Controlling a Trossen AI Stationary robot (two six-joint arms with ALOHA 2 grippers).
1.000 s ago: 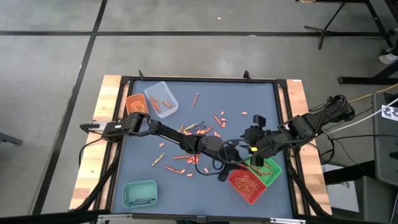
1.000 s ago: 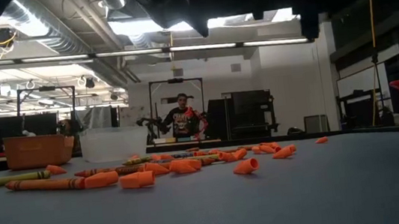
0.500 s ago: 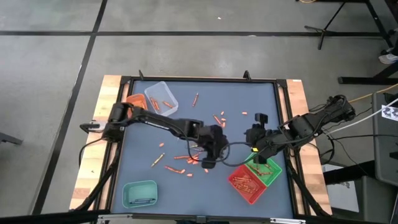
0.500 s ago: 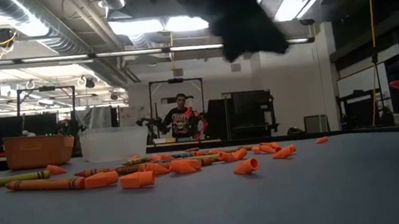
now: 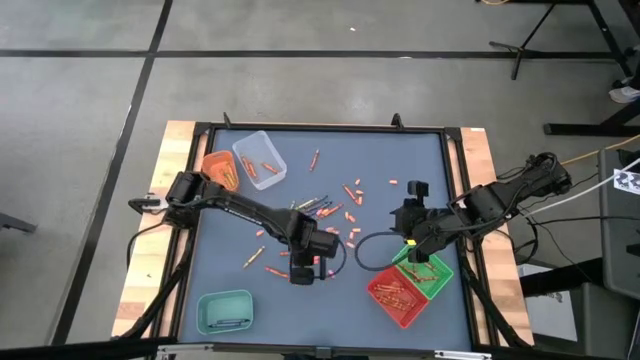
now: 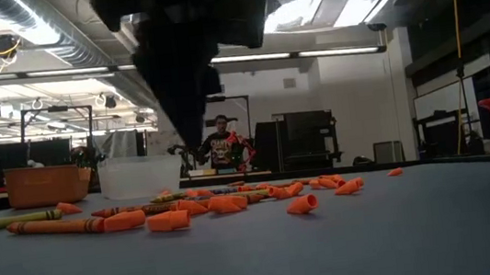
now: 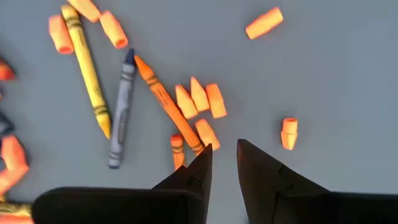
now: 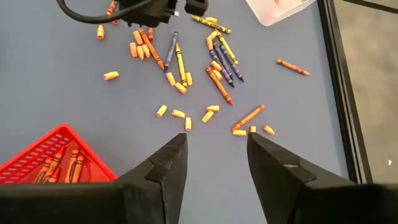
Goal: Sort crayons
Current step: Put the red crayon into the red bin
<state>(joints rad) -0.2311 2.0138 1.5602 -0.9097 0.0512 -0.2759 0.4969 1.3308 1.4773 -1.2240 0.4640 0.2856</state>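
The left gripper hangs low over the middle of the grey table, its two fingers a narrow gap apart and holding nothing, tips just beside a long orange crayon. A yellow crayon and a blue crayon lie near it among short orange stubs. More crayons lie scattered across the table's centre. The right gripper waits near the table's right side, fingers partly open and empty, beside a red tray holding several orange crayons. A person stands in the room beyond.
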